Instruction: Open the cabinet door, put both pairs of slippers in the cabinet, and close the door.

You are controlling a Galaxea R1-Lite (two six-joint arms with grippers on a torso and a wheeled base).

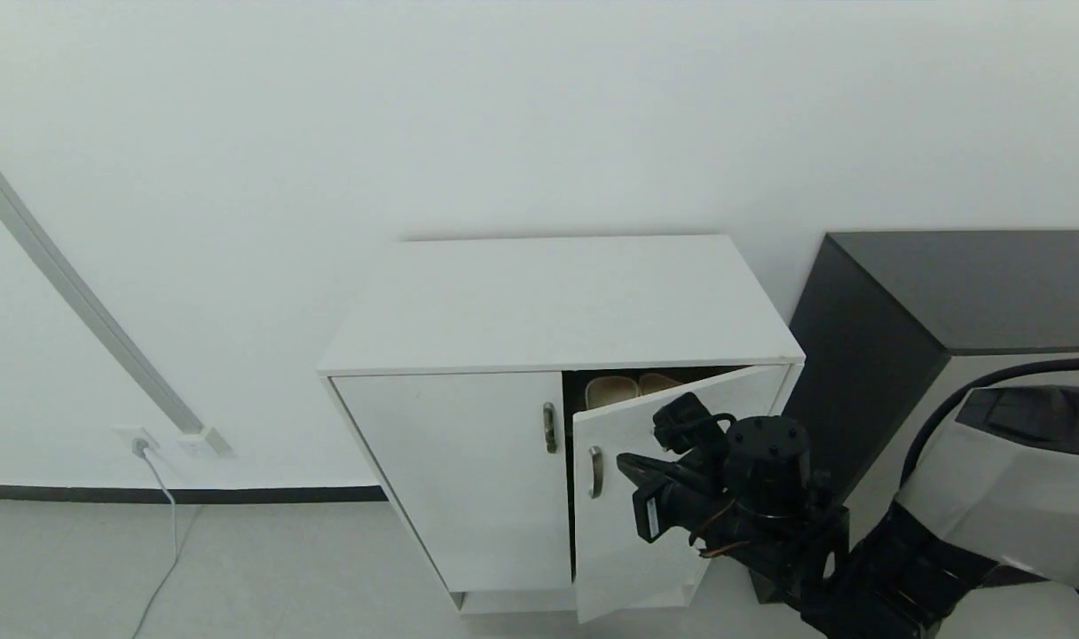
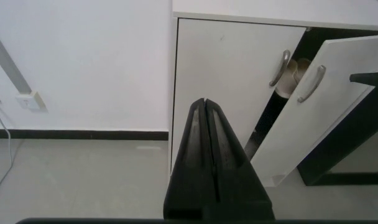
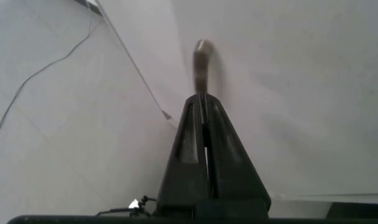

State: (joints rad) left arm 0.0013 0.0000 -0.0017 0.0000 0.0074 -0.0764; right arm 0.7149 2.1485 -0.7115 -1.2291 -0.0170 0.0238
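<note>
The white cabinet [image 1: 557,302] stands against the wall with its left door [image 1: 468,479] closed and its right door [image 1: 624,568] swung partly open. Beige slippers [image 1: 612,389] lie inside on the upper shelf, seen through the gap, and the slippers [image 2: 296,71] also peek out behind the open door. My right gripper [image 1: 624,463] is shut, its tips right by the open door's metal handle [image 1: 595,471]; in the right wrist view the handle [image 3: 202,59] sits just past the gripper [image 3: 205,99]. My left gripper [image 2: 205,102] is shut and empty, low in front of the left door.
A dark grey cabinet [image 1: 948,293] stands close on the right of the white one. A wall socket with a cable [image 1: 137,444] and a slanted conduit [image 1: 69,284] are on the left. Bare grey floor [image 1: 238,568] lies in front and to the left.
</note>
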